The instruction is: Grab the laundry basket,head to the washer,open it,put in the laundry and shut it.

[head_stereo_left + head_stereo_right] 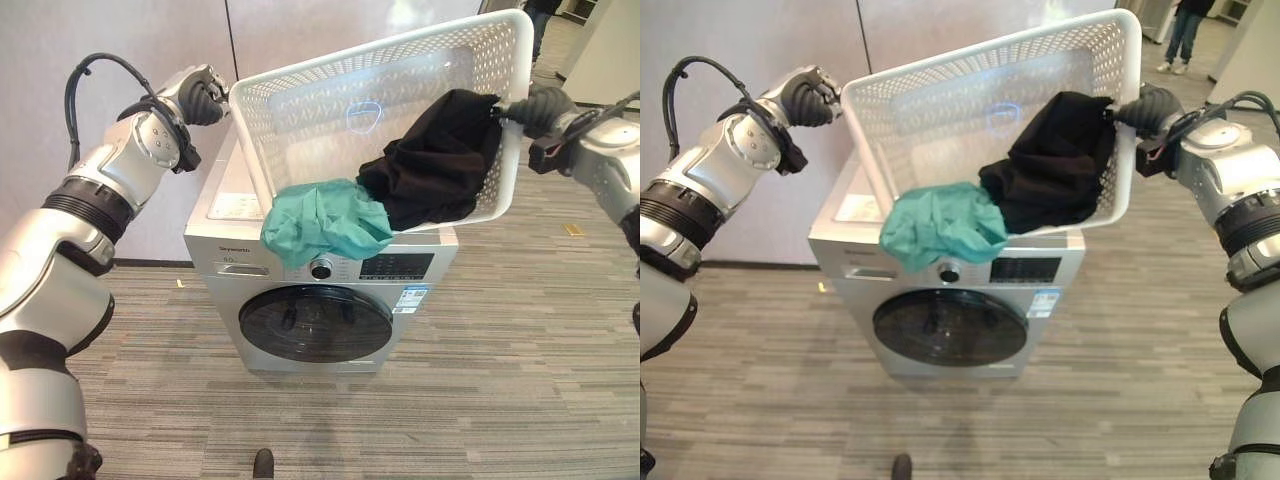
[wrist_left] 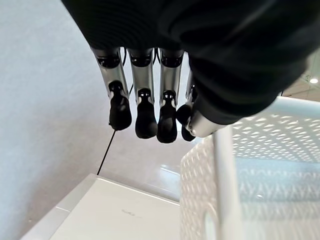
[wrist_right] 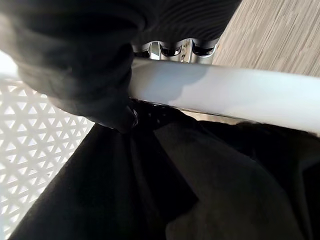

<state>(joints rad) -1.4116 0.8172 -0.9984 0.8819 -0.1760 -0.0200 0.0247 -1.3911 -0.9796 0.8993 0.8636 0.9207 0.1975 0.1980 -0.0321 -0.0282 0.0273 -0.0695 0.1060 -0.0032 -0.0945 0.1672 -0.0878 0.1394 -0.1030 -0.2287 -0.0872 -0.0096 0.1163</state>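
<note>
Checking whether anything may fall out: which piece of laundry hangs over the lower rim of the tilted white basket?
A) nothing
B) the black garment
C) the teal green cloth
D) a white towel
C: the teal green cloth spills over the lower rim of the white perforated plastic basket, above the silver front-loading washer; the black garment lies inside.

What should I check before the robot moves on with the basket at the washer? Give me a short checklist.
1. Right hand grips the laundry basket rim: ok.
2. Left hand at the opposite rim; firm grip: cannot tell.
3. Basket level: not ok, tipped steeply toward the robot.
4. Green cloth secure: not ok, spilling over the low rim.
5. Black garment inside the basket: ok.
6. Washer door open: not ok, still shut.
</note>
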